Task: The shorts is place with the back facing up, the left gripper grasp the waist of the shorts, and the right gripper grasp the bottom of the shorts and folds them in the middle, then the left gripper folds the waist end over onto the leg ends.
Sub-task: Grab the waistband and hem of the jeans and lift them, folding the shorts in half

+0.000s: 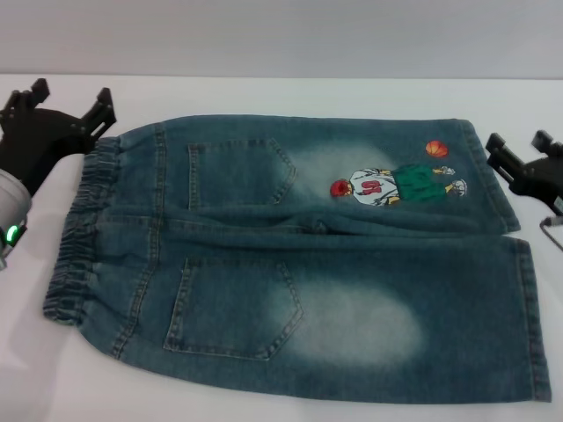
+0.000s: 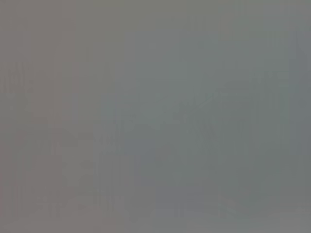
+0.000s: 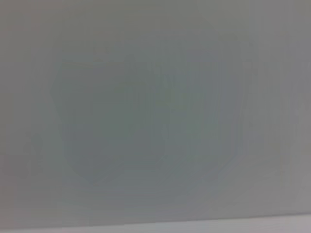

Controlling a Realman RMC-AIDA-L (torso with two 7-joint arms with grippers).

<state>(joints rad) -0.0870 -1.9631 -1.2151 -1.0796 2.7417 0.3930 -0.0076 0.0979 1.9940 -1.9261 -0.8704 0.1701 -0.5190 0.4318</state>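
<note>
Only the head view gives anything to work with; both wrist views are a flat grey blur with no object or finger to be made out in them.

From the head camera, the shorts (image 1: 299, 255) lie spread flat on the white table (image 1: 264, 92), back side up, with two patch pockets showing. The waist of the shorts (image 1: 81, 230), a puckered elastic band, points toward the robot's left, and the bottom of the shorts (image 1: 515, 281), the two straight stitched hems, points toward its right. The far leg carries a cartoon basketball-player print (image 1: 396, 185) with an orange ball (image 1: 436, 149) just above it. The figure's shirt bears red marks that look like a number, but they are too small to read. No brand label shows.

The left gripper (image 1: 72, 104) sits at the far left of the table, just beyond the far corner of the waistband. Its black fingers (image 1: 99, 110) are spread apart and hold nothing; the nearest fingertip is right beside the elastic edge, and I cannot tell whether it touches. A green light (image 1: 12, 234) glows on its silver-grey wrist lower down.

The right gripper (image 1: 519, 149) is at the far right, just beside the hem of the printed leg, and appears clear of the cloth. Its two black fingers stand parted with a clear gap and hold nothing.
</note>
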